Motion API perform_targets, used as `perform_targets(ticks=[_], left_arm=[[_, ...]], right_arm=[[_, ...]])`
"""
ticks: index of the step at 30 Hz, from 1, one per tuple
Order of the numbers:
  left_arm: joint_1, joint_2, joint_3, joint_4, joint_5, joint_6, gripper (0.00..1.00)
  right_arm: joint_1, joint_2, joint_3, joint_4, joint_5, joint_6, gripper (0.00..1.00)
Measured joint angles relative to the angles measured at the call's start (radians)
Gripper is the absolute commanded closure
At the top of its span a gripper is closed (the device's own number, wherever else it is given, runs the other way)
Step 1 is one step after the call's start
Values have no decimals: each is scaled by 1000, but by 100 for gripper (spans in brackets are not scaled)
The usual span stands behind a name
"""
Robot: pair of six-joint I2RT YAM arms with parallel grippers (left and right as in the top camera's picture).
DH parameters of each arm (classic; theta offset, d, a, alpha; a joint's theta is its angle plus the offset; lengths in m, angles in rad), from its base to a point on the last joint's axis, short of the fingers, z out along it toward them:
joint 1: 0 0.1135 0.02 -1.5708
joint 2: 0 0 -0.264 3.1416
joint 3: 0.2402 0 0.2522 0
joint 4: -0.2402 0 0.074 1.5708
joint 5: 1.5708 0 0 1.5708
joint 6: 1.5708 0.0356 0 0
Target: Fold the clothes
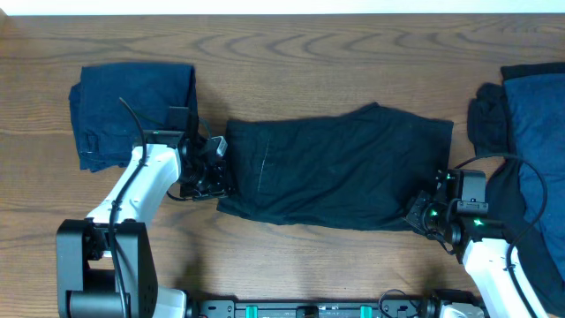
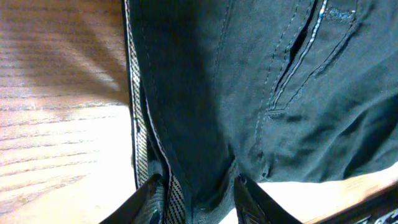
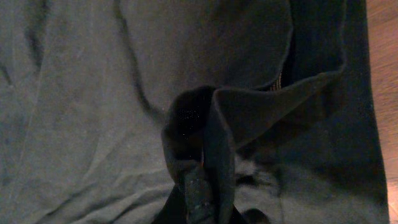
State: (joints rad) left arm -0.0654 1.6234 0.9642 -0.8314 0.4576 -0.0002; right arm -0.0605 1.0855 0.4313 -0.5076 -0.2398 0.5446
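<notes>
If black shorts [image 1: 335,168] were clamped in left claw [image 1: 221,168] and right claw [image 1: 419,210], cloth between their jaws could be overstretched and lost.

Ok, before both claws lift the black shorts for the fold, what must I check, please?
1. Left claw grips the black shorts at the waistband: not ok.
2. Right claw shut on the opposite edge: ok.
3. Shorts lie spread between the claws: ok.
4. Folded navy garment apart from the shorts: ok.
5. Pile on the right apart from the shorts: cannot tell.
</notes>
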Motion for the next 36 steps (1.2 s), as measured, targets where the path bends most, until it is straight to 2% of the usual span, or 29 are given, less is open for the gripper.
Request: perform_targets(ticks=[7,8,9,10,19,27,36], left_arm=[[0,0,0,-26,0,0,62],[0,0,0,-26,0,0,73],[0,0,0,-26,0,-7,90],[0,0,0,-27,0,-10,94],[0,0,4,-40,4,-5,94],[0,-2,116,-120,4,-36,94],[0,-20,292,-105,7,-101,94]], right_arm=[[0,0,0,-1,0,-1,99],[0,0,0,-1,0,-1,99],[0,0,0,-1,0,-1,99],[0,0,0,-1,0,-1,99],[0,-3,17,-34,-47,-1,99],[0,-30,283,-200,-82,-19,99],[0,-34,467,-155,-30,-35,99]])
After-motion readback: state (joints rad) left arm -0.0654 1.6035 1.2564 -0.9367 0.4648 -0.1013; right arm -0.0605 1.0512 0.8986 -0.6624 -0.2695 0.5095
